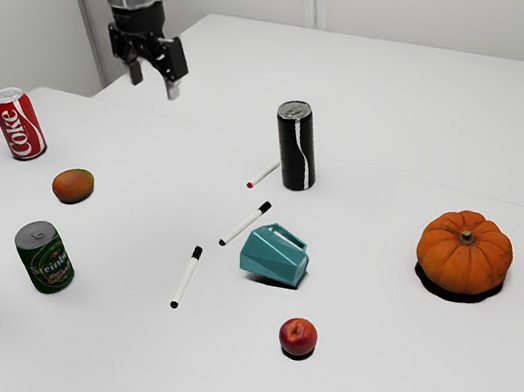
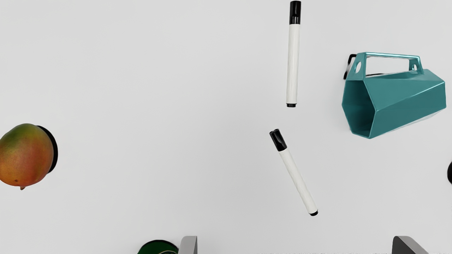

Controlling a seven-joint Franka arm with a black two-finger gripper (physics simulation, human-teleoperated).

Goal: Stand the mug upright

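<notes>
We're holding our hand (image 1: 155, 81) high above the tabletop (image 1: 351, 384), its 2 fingers spreading wide, gripping nothing. We're seeing the teal mug (image 1: 274, 257) lying on its side, handle up, near 2 black-capped markers (image 1: 245, 224) and the plum (image 1: 298, 336).

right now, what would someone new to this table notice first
Probably the plump orange pumpkin, sitting apart toward the exterior view's right. Next, the teal faceted mug near the middle, lying on its side with its mouth toward two black-capped markers. The red Coke can, at the exterior view's left near the mango, also stands out.
</notes>
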